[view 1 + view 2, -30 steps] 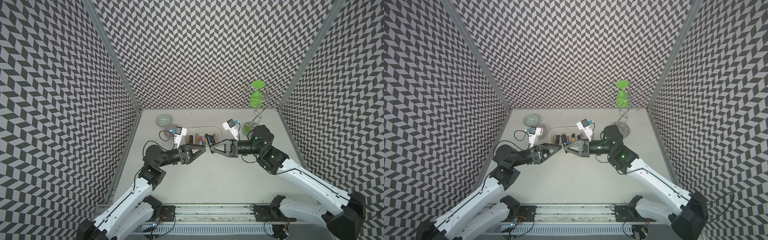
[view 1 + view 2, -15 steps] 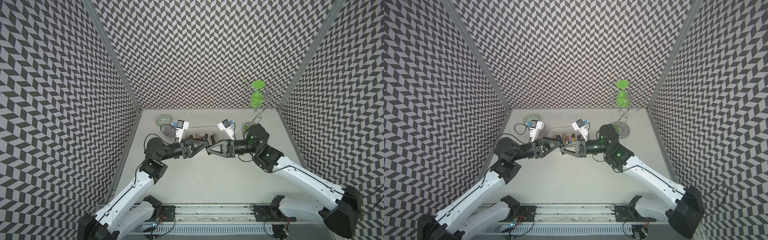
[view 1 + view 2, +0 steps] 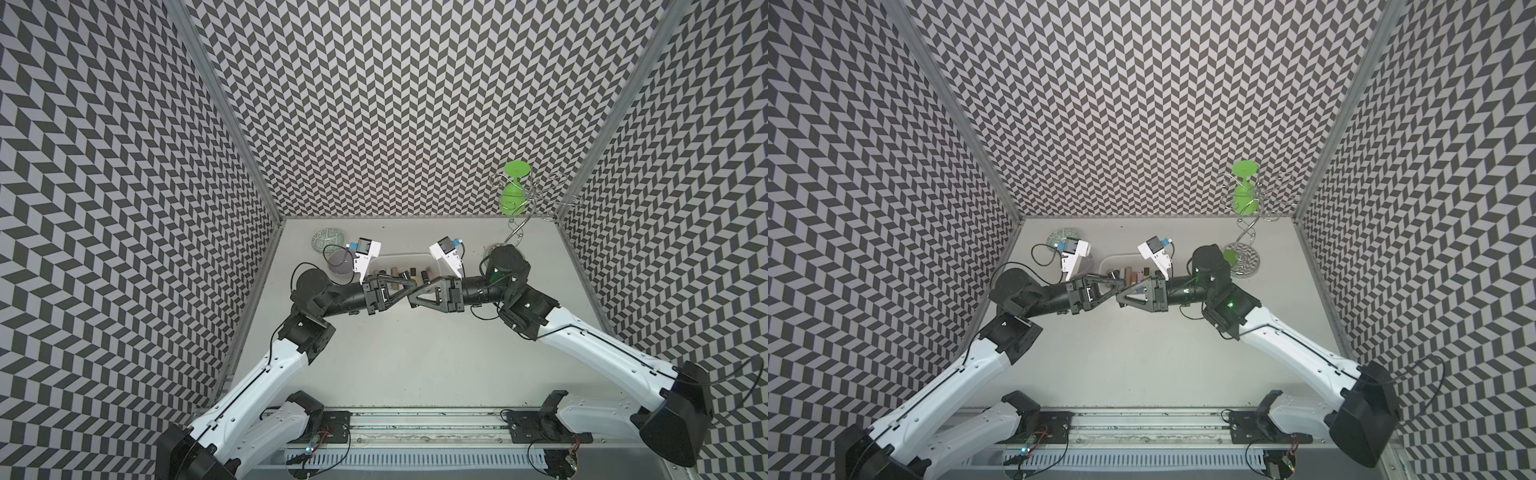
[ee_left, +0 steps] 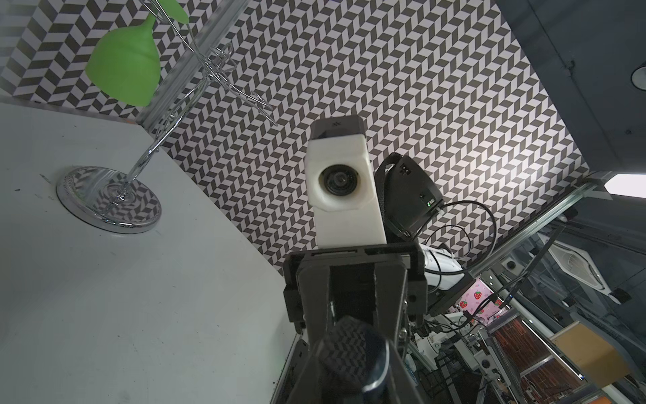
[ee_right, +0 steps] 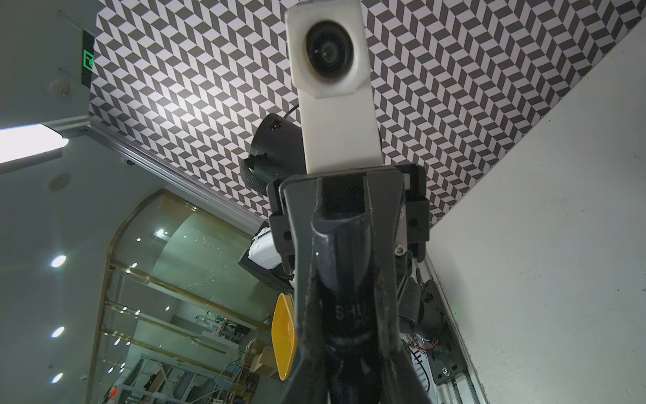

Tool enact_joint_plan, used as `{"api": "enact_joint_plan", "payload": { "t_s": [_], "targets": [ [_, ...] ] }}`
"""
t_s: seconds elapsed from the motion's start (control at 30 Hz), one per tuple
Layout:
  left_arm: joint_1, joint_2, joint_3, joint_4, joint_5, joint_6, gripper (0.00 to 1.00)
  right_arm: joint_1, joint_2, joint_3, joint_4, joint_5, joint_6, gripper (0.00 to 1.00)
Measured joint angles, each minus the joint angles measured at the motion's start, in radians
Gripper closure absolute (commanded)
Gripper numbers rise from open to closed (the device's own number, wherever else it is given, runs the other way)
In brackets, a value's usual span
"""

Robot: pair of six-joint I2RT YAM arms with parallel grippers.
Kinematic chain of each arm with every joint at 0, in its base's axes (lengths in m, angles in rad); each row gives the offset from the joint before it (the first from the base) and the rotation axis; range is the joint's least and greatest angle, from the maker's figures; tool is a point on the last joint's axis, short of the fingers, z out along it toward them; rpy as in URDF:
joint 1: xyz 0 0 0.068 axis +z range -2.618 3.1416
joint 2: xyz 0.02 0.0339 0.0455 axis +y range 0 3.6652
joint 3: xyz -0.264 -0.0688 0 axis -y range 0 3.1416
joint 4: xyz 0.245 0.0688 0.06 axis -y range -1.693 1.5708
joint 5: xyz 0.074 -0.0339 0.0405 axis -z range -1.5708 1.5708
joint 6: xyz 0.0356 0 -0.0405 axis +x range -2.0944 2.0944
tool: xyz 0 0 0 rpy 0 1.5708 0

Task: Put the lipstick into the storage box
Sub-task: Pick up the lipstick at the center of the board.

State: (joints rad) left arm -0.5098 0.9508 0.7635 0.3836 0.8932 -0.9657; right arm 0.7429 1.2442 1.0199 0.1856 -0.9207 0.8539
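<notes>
1. What just changed: a sec ago the left gripper [image 3: 413,286] was gaping wide at the handoff spot. Now its jaws have snapped in abt as tight as the lipstick lets them. The meeting spot itself has barely shifted.
2. Left pincer now: closed on the free end of the lipstick [image 5: 346,273], a glossy dark navy tube w/ faint lettering. In the left wrist view the wall's pattern is mirrored in the tube's glossy end.
3. Right gripper [image 3: 410,302]: nearly closed too, fingers clamped along the other end of the same tube. So both have it atm.
4. Where it is: up off the table, just in front of the near rim of the storage box [image 3: 401,262], a shallow white plastic tray w/ rounded corners. Not in the box yet. In both top views the crossed fingertips hide part of the tube.
5. Inside the box: a row of other small tubes [image 3: 392,272] along the floor. The strip by the back wall looks bare.
6. IMO the handoff is half done. The right should let go before the left moves, then it's a short carry over that near rim and a drop.
7. Risk: if both pull at once the tube could twist out or the cap pop. Glossy finish, so prob slippery.
8. The round greyish-lilac bowl [image 3: 337,268] just beside the box's end on the left arm's side isn't the target.
</notes>
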Motion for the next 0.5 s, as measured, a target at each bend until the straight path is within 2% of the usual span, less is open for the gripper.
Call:
{"api": "enact_joint_plan", "payload": {
  "t_s": [0.17,0.4,0.5],
  "targets": [
    [-0.001,0.024,0.023,-0.026,0.006,0.032,0.96,0.002,0.011,0.012,-0.010,0.005,-0.011,0.58],
    [-0.001,0.032,0.033,-0.090,0.006,0.071,0.98,0.002,0.021,0.021,-0.051,0.009,-0.028,0.54],
    [-0.001,0.032,0.047,-0.130,0.002,0.095,0.98,0.002,0.023,0.023,-0.053,0.008,-0.037,0.49]
  ]
}}
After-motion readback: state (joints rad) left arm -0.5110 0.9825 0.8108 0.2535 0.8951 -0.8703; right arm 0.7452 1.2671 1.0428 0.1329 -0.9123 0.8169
